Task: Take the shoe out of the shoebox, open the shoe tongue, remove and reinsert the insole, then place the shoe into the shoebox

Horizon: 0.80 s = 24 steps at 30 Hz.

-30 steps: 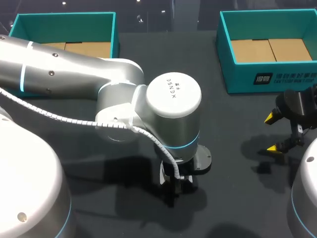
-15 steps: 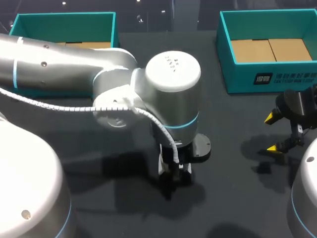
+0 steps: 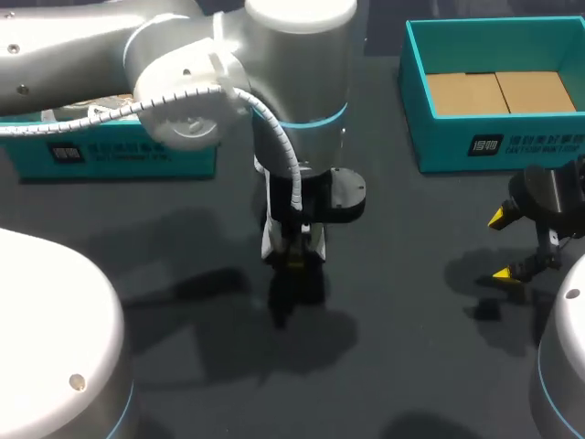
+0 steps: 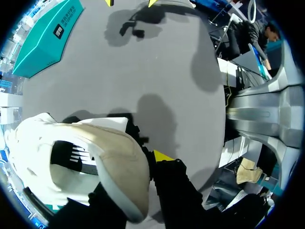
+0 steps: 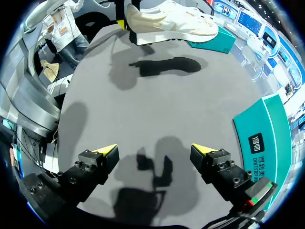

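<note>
White shoe pinched in my left fingers above the table; right fingers gape empty. Next, probably: set it down.

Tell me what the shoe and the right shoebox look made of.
The shoe: probably matte suede or faux leather, cream, no shine, over a white sole. The shoebox: likely cardboard, teal matte walls, brown flaps with a seam inside.

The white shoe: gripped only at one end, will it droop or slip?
Probably stiff: the shoe hangs nearly level over the table from the left gripper at one end. Likely light, as one pinch carries it. The pinched edge looks soft, so it might slip.
</note>
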### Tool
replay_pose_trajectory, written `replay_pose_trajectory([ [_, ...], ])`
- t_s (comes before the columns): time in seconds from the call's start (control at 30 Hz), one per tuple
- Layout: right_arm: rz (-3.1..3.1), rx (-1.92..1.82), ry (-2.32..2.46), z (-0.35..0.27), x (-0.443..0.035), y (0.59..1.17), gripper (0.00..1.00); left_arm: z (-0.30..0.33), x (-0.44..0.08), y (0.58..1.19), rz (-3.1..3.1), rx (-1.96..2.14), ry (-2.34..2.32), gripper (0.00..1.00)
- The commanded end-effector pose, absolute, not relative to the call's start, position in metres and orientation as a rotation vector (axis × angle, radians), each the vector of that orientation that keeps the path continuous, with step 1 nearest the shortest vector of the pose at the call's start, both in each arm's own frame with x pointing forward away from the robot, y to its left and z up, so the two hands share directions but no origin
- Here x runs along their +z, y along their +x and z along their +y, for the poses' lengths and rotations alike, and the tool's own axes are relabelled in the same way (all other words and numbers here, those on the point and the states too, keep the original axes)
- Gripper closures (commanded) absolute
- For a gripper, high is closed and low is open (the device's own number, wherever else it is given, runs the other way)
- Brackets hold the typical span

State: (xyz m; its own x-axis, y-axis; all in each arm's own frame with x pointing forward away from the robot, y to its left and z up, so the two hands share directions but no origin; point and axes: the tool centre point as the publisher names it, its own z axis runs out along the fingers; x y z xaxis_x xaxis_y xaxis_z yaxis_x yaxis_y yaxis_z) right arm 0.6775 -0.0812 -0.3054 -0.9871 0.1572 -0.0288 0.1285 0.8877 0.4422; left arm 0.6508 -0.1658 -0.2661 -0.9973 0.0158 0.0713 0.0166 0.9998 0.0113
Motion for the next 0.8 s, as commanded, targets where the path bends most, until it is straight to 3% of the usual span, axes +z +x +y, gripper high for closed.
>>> replay_pose_trajectory([
  [0.03,2.988,0.689,0.227,-0.081,-0.306,0.676,0.0,-0.16,-0.253,0.65,-3.076,-0.009,-0.027,1.0],
  [0.37,2.988,0.689,0.227,-0.081,-0.306,0.676,0.0,-0.152,-0.241,0.66,-3.08,-0.007,-0.028,1.0],
  [0.8,2.988,0.689,0.227,-0.081,-0.306,0.676,0.0,-0.049,-0.165,0.753,-3.033,0.068,-0.008,1.0],
])
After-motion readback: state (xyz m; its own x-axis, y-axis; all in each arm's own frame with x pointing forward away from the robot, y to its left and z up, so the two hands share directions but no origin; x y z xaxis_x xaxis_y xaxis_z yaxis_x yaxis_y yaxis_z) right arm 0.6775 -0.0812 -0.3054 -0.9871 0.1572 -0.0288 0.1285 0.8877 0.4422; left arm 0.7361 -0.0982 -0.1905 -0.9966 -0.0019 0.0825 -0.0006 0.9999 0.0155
